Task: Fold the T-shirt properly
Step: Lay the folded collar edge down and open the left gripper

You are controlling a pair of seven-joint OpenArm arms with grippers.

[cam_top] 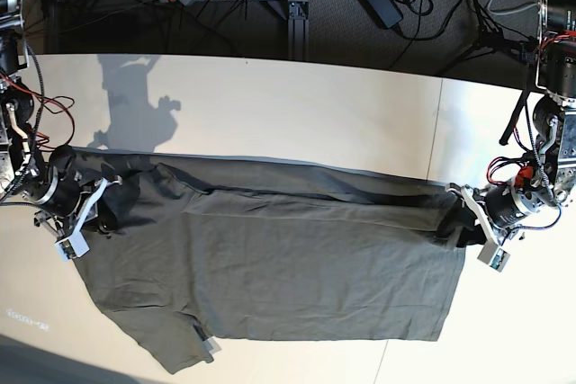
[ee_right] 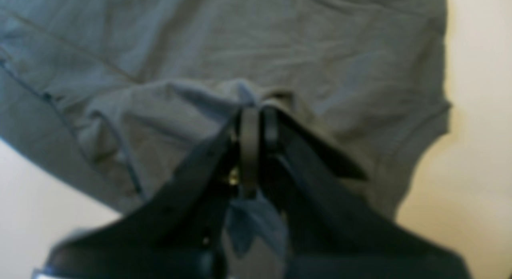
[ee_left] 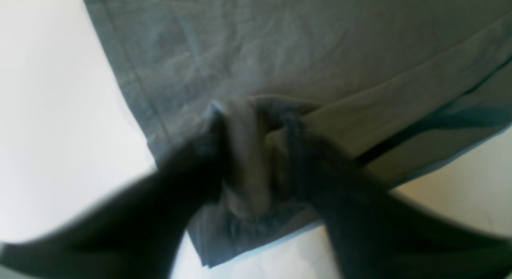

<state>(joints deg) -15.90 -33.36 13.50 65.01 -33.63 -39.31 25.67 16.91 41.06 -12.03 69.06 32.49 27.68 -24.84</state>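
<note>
- Left end effector (ee_left: 254,151) is what's seen closest in its wrist view: dark fingers (ee_left: 192,163) set apart, a rolled wad of T-shirt (ee_left: 280,51) hem filling the gap. Too blurry, so whether that wad is clamped or just sitting there can't be told.
- Right end effector (ee_right: 254,123) is seen with its fingers nearly together, and a little peak of cloth near the sleeve end is pinched at the tips.
- T-shirt is spread flat across the pale surface (cam_top: 270,114), the sleeve end by the right arm and the hem by the left arm. A long strip along the far edge looks folded over onto the body, and one sleeve is left sticking out at the near edge.
- Step in hand is judged to be laying down that lengthwise fold.
- To do it well, both ends should be let go level, so the folded edge gets laid straight and parallel to the long side. Cloth shouldn't be dragged when the fingers are lifted; a straight-up exit is advised.
- The bunched bits at both ends probably need smoothing afterwards.
- Containers: none to be seen anywhere, so nothing to report there.
</note>
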